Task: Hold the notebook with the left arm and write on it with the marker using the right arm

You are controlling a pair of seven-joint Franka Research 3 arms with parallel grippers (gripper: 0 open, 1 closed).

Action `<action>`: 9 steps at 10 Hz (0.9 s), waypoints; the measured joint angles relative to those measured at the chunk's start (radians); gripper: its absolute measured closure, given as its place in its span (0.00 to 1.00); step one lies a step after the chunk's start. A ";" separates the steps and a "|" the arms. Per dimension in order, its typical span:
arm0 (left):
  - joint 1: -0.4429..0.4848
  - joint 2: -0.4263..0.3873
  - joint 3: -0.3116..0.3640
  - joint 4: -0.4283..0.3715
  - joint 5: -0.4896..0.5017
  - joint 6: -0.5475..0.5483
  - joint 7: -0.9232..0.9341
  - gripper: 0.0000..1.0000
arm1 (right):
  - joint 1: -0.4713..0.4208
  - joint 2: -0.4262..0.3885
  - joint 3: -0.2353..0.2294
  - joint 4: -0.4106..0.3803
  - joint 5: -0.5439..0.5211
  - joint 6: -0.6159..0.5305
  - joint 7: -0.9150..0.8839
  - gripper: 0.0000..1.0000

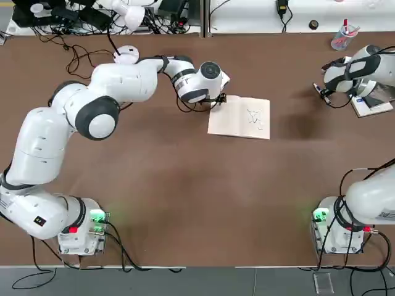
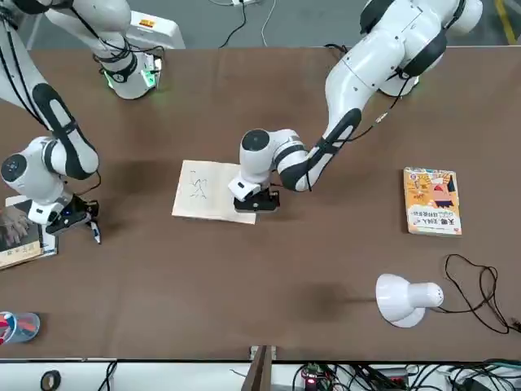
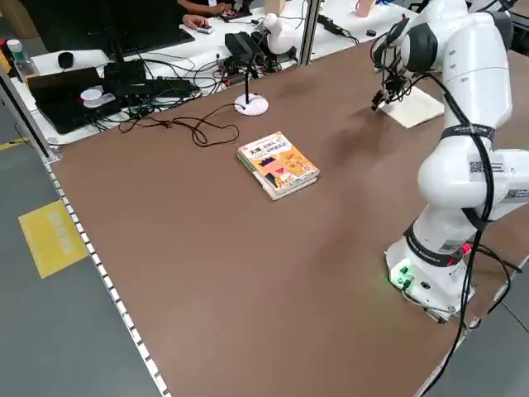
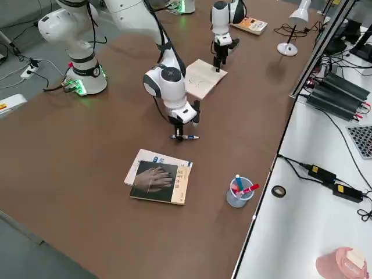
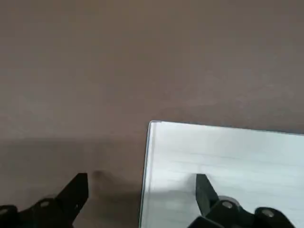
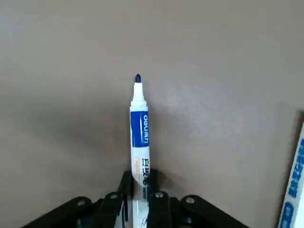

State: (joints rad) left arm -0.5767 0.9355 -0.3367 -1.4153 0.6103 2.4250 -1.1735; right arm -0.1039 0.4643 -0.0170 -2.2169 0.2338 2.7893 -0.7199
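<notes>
White lamp (orange-yellow book (image 2: 432,202) nearby)

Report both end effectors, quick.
Left end effector: open, over the notebook's edge.
Right end effector: closed on the uncapped marker.

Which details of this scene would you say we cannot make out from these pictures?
- Marker's rear end: cut off by the right wrist view's bottom edge.
- Notebook's ruled lines: too faint in the top view.
- Dark-covered book's far edge, top view: behind the right arm.
- Pens in the cup: lower ends blurred, right side view.
</notes>
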 joint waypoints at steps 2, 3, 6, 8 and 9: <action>0.000 0.000 0.000 0.000 0.000 0.000 0.000 0.00 | 0.005 0.000 0.001 0.012 0.096 -0.038 -0.004 0.82; 0.000 0.000 0.000 0.000 0.000 0.000 0.000 0.00 | 0.010 0.000 0.001 0.017 0.138 -0.056 0.000 0.82; 0.000 0.000 0.000 0.000 0.000 0.000 0.000 0.00 | 0.043 0.000 0.003 0.042 0.205 -0.152 0.123 0.82; 0.000 0.000 0.000 0.000 0.000 0.000 0.000 0.00 | 0.089 -0.001 0.011 0.063 0.216 -0.231 0.312 0.82; 0.000 0.000 0.000 0.000 0.000 0.000 0.000 0.00 | 0.113 -0.004 0.016 0.077 0.218 -0.282 0.406 0.82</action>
State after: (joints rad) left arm -0.5767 0.9355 -0.3367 -1.4153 0.6103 2.4250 -1.1735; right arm 0.0095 0.4602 -0.0010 -2.1394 0.4514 2.5076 -0.3135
